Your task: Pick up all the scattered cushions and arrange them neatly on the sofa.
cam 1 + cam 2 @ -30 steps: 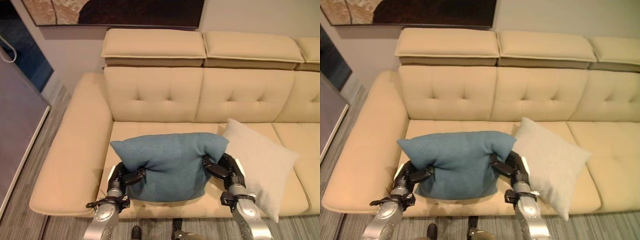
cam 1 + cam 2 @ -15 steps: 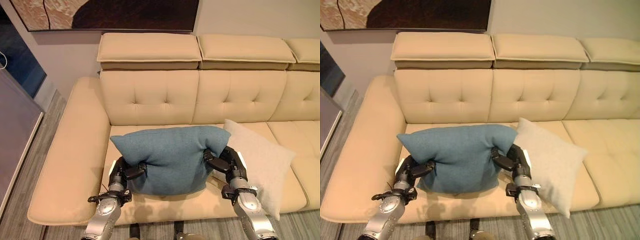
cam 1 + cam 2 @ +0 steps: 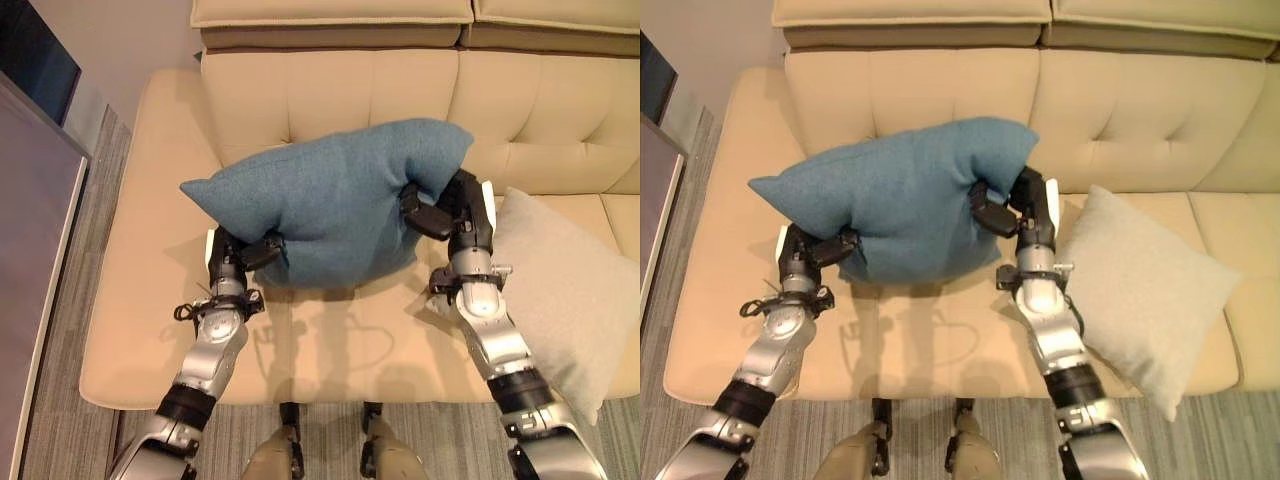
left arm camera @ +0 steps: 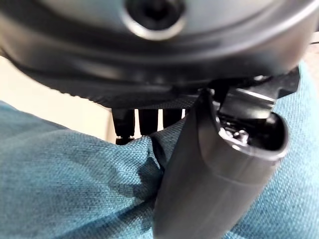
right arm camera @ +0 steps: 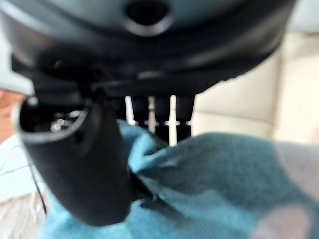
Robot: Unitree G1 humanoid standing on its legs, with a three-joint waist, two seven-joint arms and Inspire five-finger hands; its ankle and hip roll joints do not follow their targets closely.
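— Two hands on one cushion?
— Yes. The left hand (image 3: pixel 232 262) and right hand (image 3: pixel 455 208) each pinch an end of the plump teal fabric cushion (image 3: pixel 330 200), thumbs pressed into the cloth, fingers curled behind it, above the beige tufted leather sofa (image 3: pixel 150 280).
— And beside the right hand's fingers?
— A cream square cushion (image 3: pixel 560 285) on the seat.

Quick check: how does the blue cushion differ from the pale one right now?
The blue cushion is held up off the seat, pinched at its sides by the left hand and the right hand; the pale cushion lies untouched on the sofa, to the robot's right. The blue one is creased and bunched at the grips; the pale one lies flat. Both are square fabric cushions.
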